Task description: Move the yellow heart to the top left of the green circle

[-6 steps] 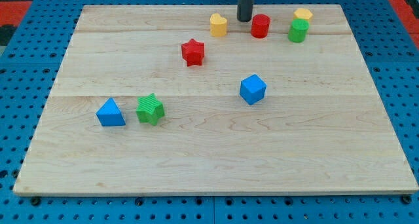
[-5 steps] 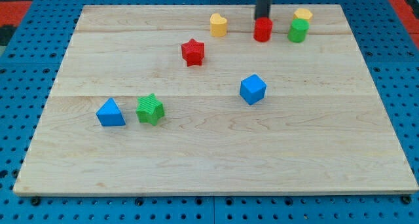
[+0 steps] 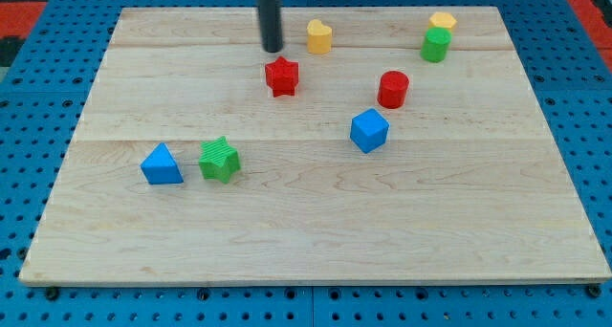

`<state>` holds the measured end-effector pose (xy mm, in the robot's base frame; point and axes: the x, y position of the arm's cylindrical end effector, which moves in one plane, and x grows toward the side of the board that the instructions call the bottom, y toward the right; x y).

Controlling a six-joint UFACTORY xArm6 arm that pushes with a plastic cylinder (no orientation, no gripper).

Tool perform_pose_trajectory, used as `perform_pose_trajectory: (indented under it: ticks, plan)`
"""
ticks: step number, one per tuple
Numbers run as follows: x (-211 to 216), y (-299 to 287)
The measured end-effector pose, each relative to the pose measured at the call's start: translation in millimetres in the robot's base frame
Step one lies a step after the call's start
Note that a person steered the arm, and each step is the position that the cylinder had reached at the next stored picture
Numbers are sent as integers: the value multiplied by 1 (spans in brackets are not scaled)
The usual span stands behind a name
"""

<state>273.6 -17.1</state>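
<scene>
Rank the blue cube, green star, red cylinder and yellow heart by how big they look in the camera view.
1. Blue cube and green star: too alike to separate.
2. Red cylinder.
3. Yellow heart, though it sits farthest toward the view's top, so distance may shrink it.

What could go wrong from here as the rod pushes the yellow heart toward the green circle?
My tip sits left of the yellow heart, above the red star. An off-centre push could send the heart off the board's top edge. The yellow block crowds the green circle, so it may get knocked.
</scene>
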Motion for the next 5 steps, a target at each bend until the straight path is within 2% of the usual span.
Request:
perform_pose_trajectory:
  ticks: [1,2,3,4,5]
  plan:
    - [-1,90]
    - [-8,23]
    - [-42,29]
    - [-43,116]
    - [-37,143]
